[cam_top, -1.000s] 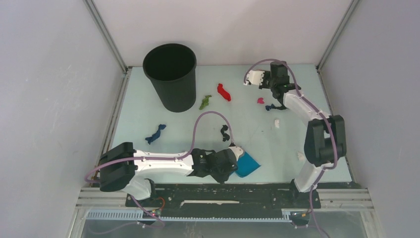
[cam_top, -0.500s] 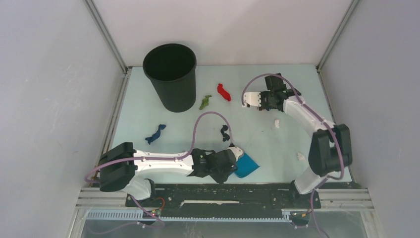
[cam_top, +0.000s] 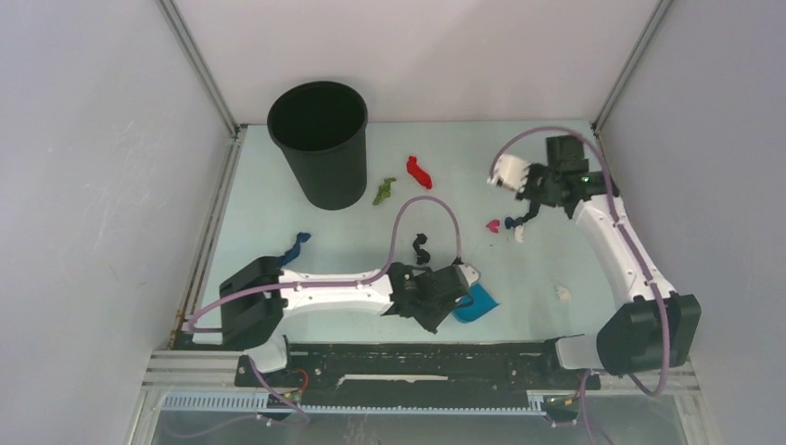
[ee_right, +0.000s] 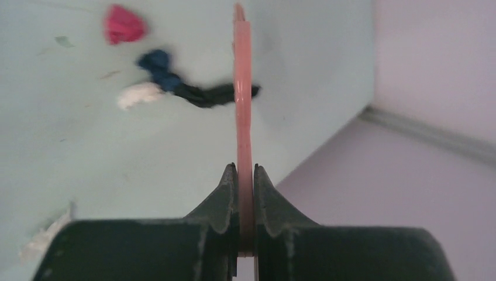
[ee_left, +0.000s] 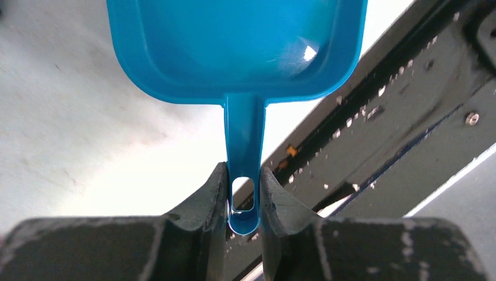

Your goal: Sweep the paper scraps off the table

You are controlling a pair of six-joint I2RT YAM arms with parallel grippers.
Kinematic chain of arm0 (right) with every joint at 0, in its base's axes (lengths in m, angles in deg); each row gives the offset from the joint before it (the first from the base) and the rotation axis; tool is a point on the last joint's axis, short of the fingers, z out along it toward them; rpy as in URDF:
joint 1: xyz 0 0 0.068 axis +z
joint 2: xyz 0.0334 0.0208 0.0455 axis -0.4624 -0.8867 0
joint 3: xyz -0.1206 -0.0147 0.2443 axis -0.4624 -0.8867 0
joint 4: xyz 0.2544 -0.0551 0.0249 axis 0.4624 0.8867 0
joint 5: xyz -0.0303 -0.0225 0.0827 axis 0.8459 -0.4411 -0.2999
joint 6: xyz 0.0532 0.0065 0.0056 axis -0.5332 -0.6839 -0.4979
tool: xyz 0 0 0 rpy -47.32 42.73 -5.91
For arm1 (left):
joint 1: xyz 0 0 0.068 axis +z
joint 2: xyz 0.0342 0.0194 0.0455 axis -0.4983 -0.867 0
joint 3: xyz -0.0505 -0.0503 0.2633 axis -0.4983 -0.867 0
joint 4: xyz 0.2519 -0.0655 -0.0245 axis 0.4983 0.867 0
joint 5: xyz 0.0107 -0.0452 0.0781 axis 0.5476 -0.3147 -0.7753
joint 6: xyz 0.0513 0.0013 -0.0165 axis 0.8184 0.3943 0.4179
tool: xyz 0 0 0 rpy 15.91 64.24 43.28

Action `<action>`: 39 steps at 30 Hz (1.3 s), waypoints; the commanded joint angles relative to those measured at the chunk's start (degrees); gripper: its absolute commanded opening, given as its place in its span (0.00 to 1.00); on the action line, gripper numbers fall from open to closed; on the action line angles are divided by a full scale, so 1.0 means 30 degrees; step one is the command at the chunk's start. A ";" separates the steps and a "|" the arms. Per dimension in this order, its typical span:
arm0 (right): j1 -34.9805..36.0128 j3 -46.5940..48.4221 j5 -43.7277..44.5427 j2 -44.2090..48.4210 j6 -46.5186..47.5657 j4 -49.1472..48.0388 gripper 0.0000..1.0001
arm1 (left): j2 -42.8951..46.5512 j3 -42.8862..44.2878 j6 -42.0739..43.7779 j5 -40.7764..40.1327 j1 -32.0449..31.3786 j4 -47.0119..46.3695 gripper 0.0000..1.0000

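My left gripper point(ee_left: 243, 172) is shut on the handle of the blue dustpan point(ee_left: 234, 52). The dustpan point(cam_top: 478, 304) lies low near the table's front edge, in front of the left gripper point(cam_top: 452, 289). My right gripper point(ee_right: 244, 170) is shut on the thin pink brush handle point(ee_right: 243, 105), and it hangs at the right point(cam_top: 535, 206) over the pale green table point(cam_top: 463, 148). A magenta scrap point(cam_top: 494, 224) and a dark blue scrap point(cam_top: 509, 222) lie just left of the brush. Red point(cam_top: 418, 171), green point(cam_top: 384, 191), black point(cam_top: 422, 247) and blue point(cam_top: 295, 246) scraps are spread further left.
A tall black bin point(cam_top: 320, 144) stands at the back left. Small white bits lie by the brush point(cam_top: 519, 233) and near the right edge point(cam_top: 563, 292). Grey walls and metal rails close in the table. The left arm stretches along the front.
The right arm swung back toward the right and nearer, and the magenta and dark blue scraps moved toward the front with the brush. The left arm shifted the dustpan slightly right.
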 commanded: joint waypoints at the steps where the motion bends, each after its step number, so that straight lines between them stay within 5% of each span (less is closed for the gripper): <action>1: -0.2569 0.3165 0.0225 -0.2147 -0.5225 -0.2315 0.00 | -0.1364 0.2881 0.0857 -0.0033 0.1440 0.2401 0.00; 8: -0.4880 0.8539 0.4303 -0.7985 -0.9422 -0.1217 0.00 | -0.3117 0.5642 0.2204 0.1317 0.2901 0.4133 0.00; 17: -0.3304 1.0078 0.5871 -1.0464 -1.1427 0.0373 0.00 | -0.6113 1.0637 0.3248 0.3731 0.4081 0.6666 0.00; 27: -0.1071 0.6646 0.3464 -0.9298 -1.4149 0.2659 0.00 | -0.8348 1.3226 0.3728 0.4276 0.4721 0.7173 0.00; 39: -0.0139 0.4211 -0.3647 -0.6902 -1.7270 0.6333 0.00 | -1.0863 1.6698 0.4492 0.2974 0.4721 0.8634 0.00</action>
